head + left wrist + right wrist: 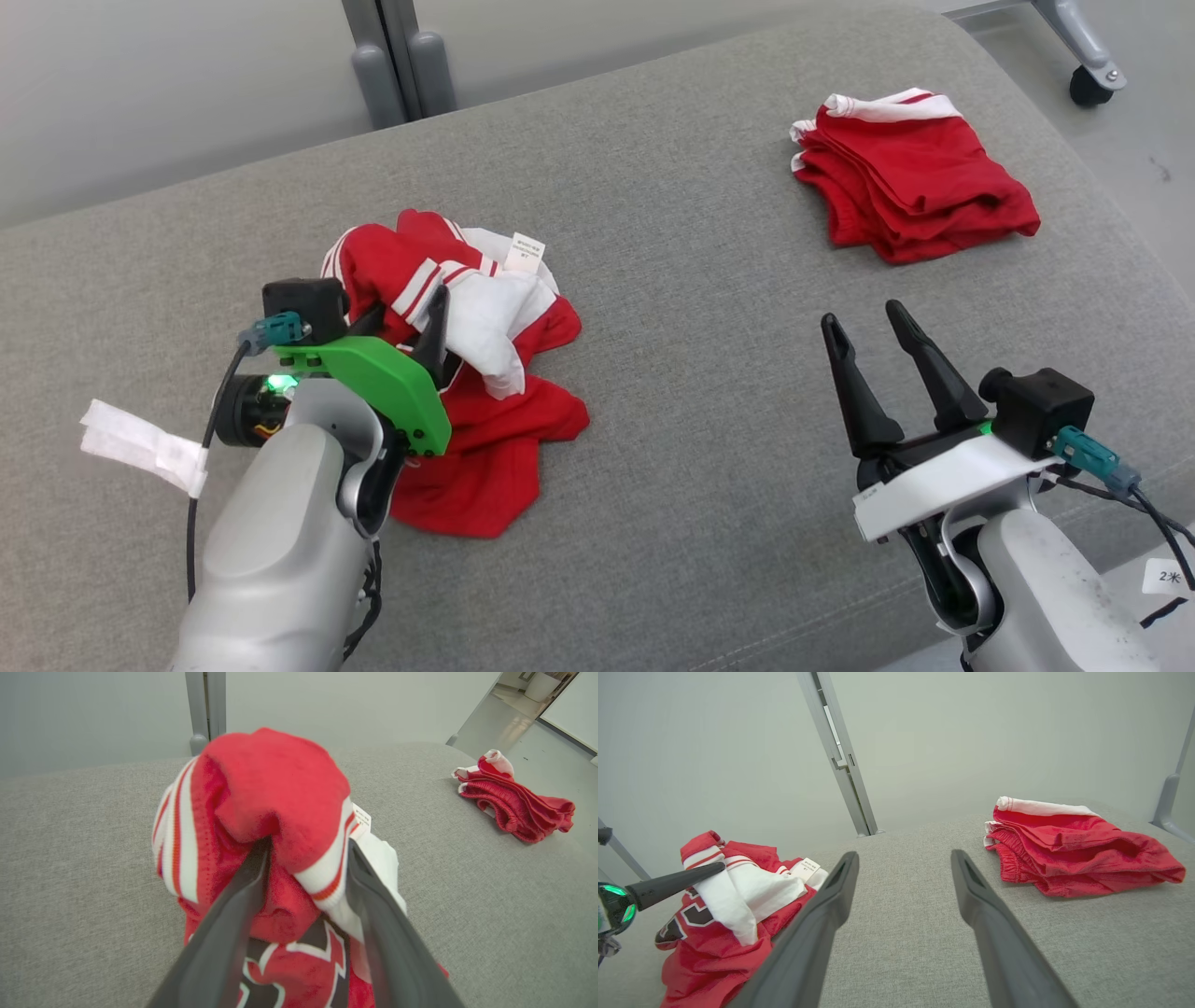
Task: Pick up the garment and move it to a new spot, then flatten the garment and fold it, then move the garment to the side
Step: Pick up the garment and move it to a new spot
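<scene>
Two pieces of clothing lie on the grey cushion: one folded red pile and one shirt. The shirt is red and white, all scrunched up, well left of the pile. There are two claws. The left claw is spread wide around a bump of shirt. The right claw, nearer the pile, is wide open and holds nothing.

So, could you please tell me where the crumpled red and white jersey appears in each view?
Head view: crumpled jersey, left of centre on the grey cushion.
Left wrist view: centre, bunched at the left gripper.
Right wrist view: lower left.
Shared landmark: the folded red garment.
</scene>
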Tool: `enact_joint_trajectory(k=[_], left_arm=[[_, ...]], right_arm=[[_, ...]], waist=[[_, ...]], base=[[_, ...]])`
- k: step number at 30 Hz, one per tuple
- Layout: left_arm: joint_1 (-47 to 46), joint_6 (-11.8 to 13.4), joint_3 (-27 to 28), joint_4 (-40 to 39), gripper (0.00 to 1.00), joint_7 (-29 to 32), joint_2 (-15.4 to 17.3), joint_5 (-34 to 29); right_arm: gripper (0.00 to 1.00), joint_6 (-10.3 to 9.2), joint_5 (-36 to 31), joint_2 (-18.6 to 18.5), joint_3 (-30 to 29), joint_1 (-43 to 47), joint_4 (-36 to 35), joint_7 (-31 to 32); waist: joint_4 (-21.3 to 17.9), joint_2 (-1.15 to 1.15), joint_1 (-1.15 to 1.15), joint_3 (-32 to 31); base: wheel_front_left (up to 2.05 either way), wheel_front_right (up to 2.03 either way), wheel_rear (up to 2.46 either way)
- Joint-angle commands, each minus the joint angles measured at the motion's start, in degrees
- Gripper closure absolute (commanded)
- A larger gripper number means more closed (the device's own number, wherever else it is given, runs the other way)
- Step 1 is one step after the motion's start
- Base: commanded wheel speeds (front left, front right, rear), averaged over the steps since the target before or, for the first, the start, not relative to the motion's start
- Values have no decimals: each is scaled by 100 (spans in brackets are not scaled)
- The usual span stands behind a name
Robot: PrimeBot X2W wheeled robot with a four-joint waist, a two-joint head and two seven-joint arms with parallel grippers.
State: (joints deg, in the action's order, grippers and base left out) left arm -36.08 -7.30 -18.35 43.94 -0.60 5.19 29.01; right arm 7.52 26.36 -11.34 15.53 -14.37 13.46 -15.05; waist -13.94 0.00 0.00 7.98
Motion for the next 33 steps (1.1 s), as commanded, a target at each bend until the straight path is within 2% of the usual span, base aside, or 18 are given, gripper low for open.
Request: enact_joint_trajectory(k=[1, 4, 9, 16, 21, 26, 28, 31, 33], left_arm=[[-119, -27, -85, 133, 0, -159, -13, 92], [-204, -28, -254, 293, 0, -431, 16, 213], [-226, -28, -496, 190, 0, -781, 245, 382], [11, 9, -424, -514, 0, -973, 805, 470], [553, 395, -118, -1530, 0, -1083, 1247, 471], [1487, 850, 248, -2580, 0, -1349, 1453, 431], [2114, 1095, 449, -3042, 0, -1438, 1410, 303], [2580, 1291, 711, -3414, 0, -1459, 1291, -66], [2825, 1353, 959, -3679, 0, -1459, 1061, -261]], right_arm=[[0, -6, 22, -32, 29, -11, 22, -16], [0, -6, 8, -69, 40, -28, 18, -16], [0, -6, -25, -80, 21, 72, 25, -16], [0, -6, -67, -107, -46, 256, 37, -16], [0, -6, -90, -126, -54, 347, 13, -16], [0, -6, -58, -106, -21, 363, -16, -16], [0, -6, -30, -140, -29, 361, -50, -15], [0, -6, -25, -187, -79, 350, -82, -15], [0, -6, -23, -212, -97, 345, -98, -15]], waist=[[32, 0, 0, -12], [122, 0, 0, -52], [323, 0, 0, -200], [634, 0, 0, -432], [812, 0, 0, -541], [895, 0, 0, -540], [928, 0, 0, -480], [961, 0, 0, -395], [985, 0, 0, -323]], base=[[0, 0, 0], [0, 0, 0], [0, 0, 0], [0, 0, 0], [0, 0, 0], [0, 0, 0], [0, 0, 0], [0, 0, 0], [0, 0, 0]])
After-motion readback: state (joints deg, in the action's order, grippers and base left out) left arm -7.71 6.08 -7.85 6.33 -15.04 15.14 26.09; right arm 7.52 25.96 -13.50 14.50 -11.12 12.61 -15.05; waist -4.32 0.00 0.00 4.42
